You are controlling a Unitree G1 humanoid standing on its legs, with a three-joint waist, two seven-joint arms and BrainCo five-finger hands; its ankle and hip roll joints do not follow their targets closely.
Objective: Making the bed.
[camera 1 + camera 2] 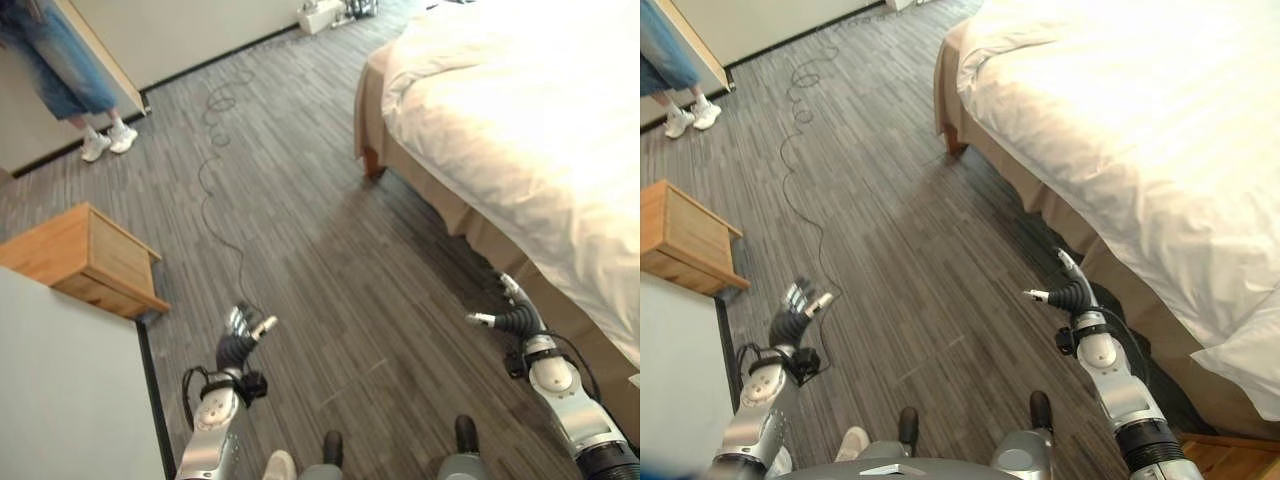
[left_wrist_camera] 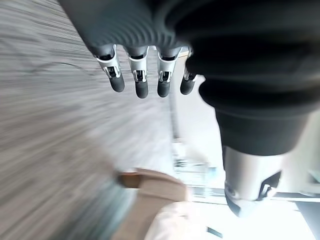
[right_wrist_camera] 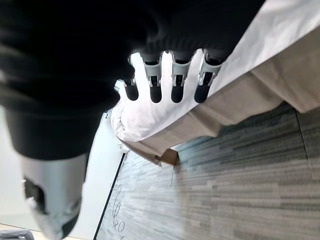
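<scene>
Both robot hands are held over the floor (image 1: 300, 250), fingers spread, nothing gripped. The bed (image 1: 520, 130) is seen just beside the right robot hand (image 1: 512, 318), well apart from the left robot hand (image 1: 240, 340).

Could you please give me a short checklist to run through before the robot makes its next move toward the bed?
1. Left hand free: ok, fingers straight, holding nothing, over the floor.
2. Right hand free: ok, fingers relaxed, nothing in it.
3. Right hand within touch of the bed: not ok, it hangs beside the tan skirt, apart from the white cover.
4. Path to the bed: ok, bare floor lies between the robot and the bedside.
5. Person out of the way: ok, standing far off by the wall.
6. Wooden nightstand: ok, off to the left side, away from the bed.
</scene>
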